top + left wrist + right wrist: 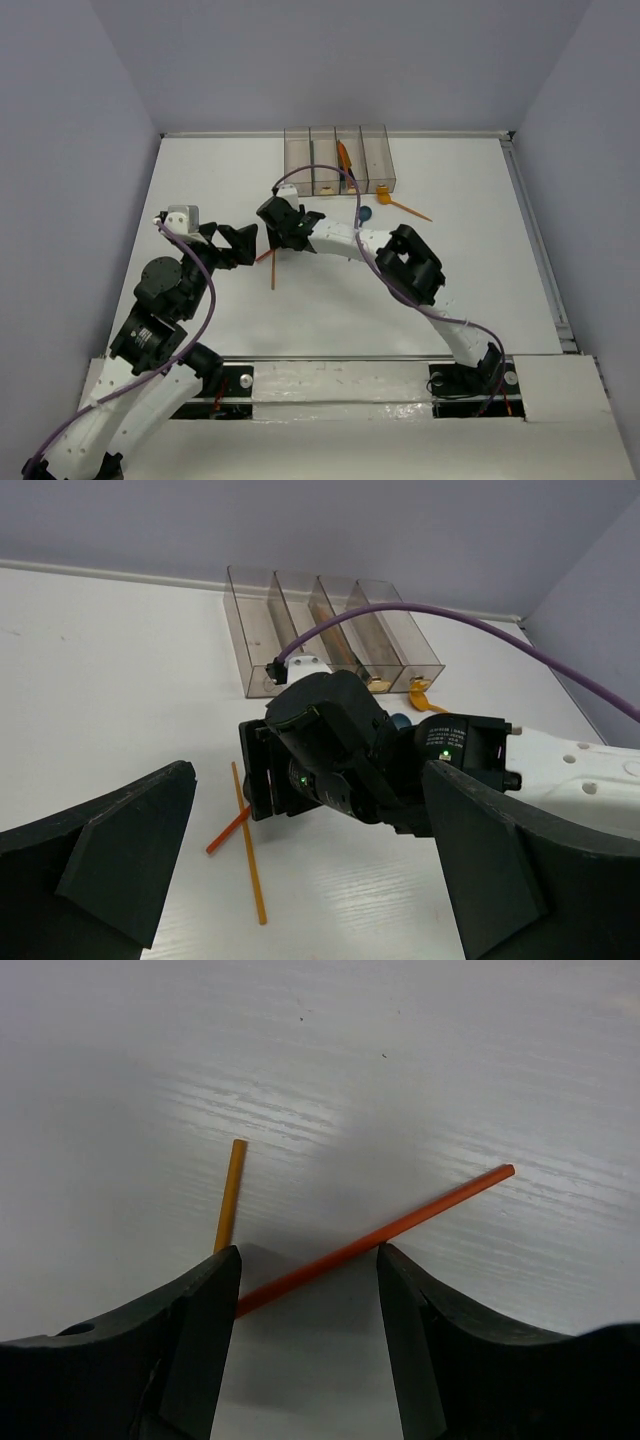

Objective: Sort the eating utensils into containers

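Note:
Two thin sticks lie crossed on the table: a red stick [380, 1230] and an orange stick [230, 1195], also seen from the left wrist [228, 830] [248, 845]. My right gripper [308, 1260] is open and low over them, its fingertips straddling the red stick; from above it is at mid-table [285, 235]. My left gripper [310, 880] is open and empty just left of the sticks [238, 245]. The four joined smoky bins [335, 160] stand at the back, with an orange utensil [344, 157] in the third.
An orange spoon [405, 205] and a blue spoon head [365, 213] lie on the table just in front of the bins, beside the right arm [410, 262]. Grey-lavender walls close the table on the left, back and right.

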Motion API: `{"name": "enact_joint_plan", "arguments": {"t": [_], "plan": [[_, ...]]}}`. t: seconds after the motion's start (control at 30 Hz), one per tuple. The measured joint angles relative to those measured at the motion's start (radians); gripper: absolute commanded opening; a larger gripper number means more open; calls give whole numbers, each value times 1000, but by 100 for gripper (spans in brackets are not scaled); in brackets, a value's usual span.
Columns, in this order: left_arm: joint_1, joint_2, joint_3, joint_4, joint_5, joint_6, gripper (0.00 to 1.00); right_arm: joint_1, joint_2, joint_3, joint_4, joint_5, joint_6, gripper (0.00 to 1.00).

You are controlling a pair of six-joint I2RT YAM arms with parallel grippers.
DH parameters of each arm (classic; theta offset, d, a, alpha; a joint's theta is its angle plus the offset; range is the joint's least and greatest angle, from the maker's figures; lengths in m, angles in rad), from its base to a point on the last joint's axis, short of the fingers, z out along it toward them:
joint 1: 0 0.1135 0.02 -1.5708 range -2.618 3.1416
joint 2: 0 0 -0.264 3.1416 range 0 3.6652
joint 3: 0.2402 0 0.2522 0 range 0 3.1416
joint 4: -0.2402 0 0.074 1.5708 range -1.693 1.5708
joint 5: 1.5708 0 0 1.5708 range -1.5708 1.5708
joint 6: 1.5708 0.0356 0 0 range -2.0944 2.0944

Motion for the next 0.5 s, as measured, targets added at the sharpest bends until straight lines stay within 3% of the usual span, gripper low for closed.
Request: {"name": "enact_joint_plan", "arguments": {"t": [0.07, 0.1, 0.5], "plan": [[0, -1, 0, 0, 1, 0, 99, 0, 10, 19, -16, 1, -3, 54], [0, -2, 0, 0, 1, 0, 99, 0, 15, 27, -21, 2, -5, 41], [0, -26, 0, 0, 7, 0, 99, 0, -1, -10, -22, 39, 0, 30]]}}
